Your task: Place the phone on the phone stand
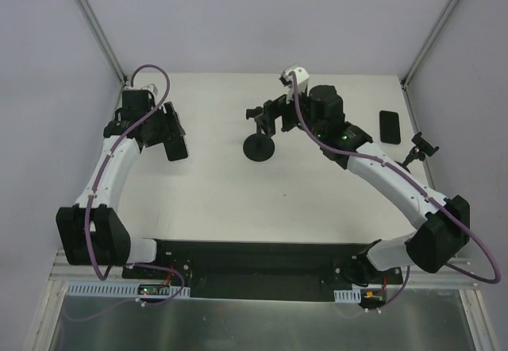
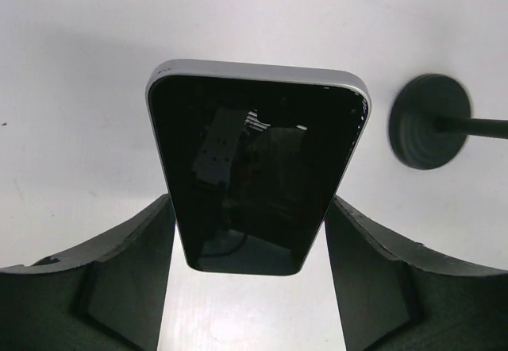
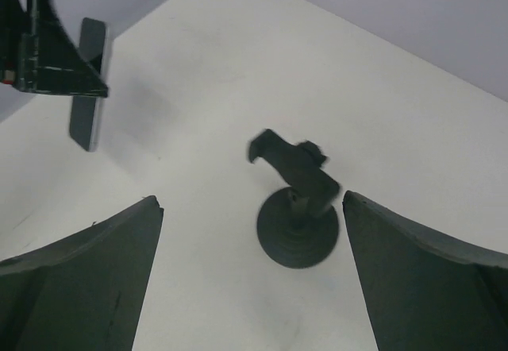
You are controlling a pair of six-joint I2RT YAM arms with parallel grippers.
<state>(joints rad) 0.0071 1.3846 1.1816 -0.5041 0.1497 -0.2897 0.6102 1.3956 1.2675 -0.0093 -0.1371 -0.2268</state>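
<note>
Left pincer (image 2: 250,244) clenched on phone (image 2: 258,152): fingers press its side edges, dark screen faces wrist camera, phone held up off worktop (image 2: 79,65). Beyond phone, off to pincer's right: phone stand (image 2: 429,121), well apart. Right pincer (image 3: 250,208) released, fingers spread wide. Phone stand upright just ahead between them, round base on worktop, cradle on top; contact cannot tell. Behind right pincer, past its wrist: dark slab (image 1: 389,126) lying flat.

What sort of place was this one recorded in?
Probably a lab robot test cell: a white table boxed in by plain white walls and metal frame posts, with a left arm and a right arm bolted at its near edge.
</note>
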